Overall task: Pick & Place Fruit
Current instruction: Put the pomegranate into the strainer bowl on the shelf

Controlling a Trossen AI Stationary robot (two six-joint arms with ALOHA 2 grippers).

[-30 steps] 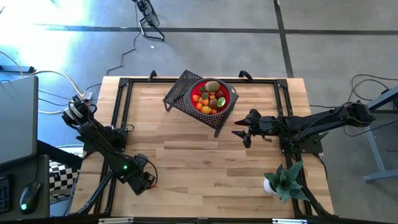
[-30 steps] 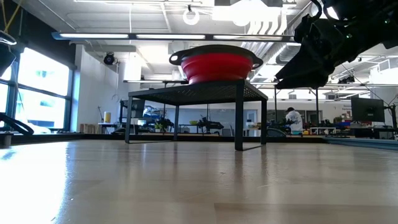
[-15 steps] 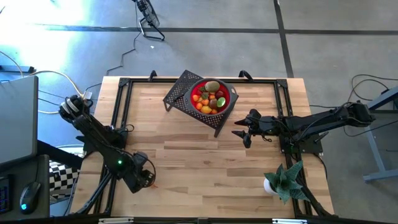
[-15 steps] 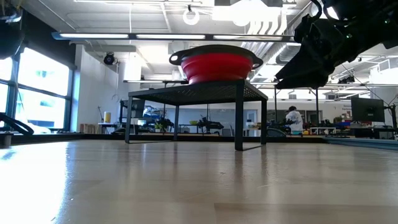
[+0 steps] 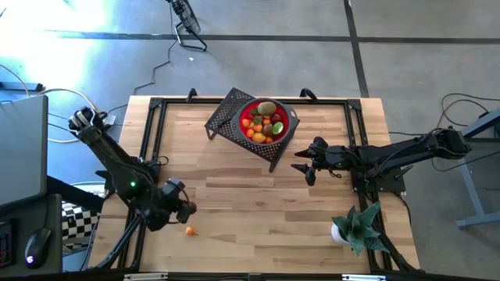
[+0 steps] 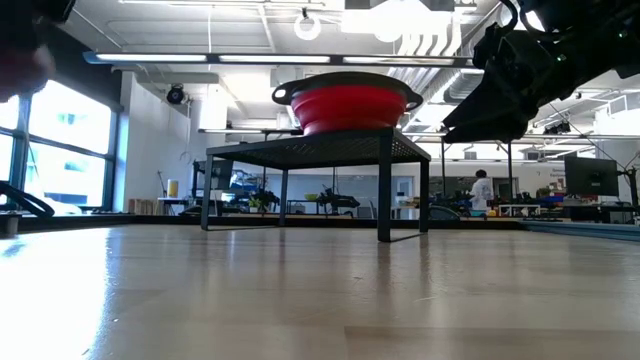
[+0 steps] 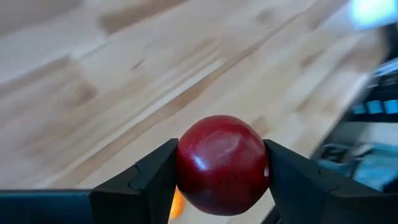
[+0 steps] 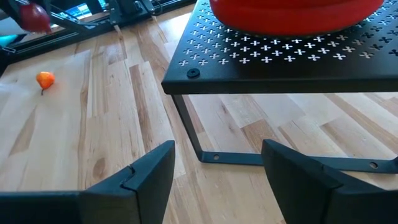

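A dark red round fruit (image 7: 222,165) sits between the fingers of my left gripper (image 5: 184,208), which hangs above the table's near left part. A small orange fruit (image 5: 190,230) lies on the wood just nearer than that gripper. The red bowl (image 5: 287,117), holding several small fruits, stands on a black perforated stand (image 5: 226,113) at the far middle. My right gripper (image 8: 217,180) waits open and empty to the right of the stand, pointing at it. My left gripper pinches the red fruit by its two opposite sides (image 7: 184,167) between the two fingers, at its widest part. The fingers slant downward. The fruit is lifted clear of the table.
A spiky green plant in a white pot (image 5: 355,226) stands at the near right corner. Black frame rails (image 5: 152,140) run along the table's edges. Bare wood (image 5: 258,203) spreads between the two arms. Beyond the table the low view shows a person (image 6: 482,190) far off.
My left gripper has risen with the red fruit, gone a little away from the near edge, and tipped from pointing steeply down toward a shallower slant. The orange fruit on the table, hidden under the gripper before, now shows.
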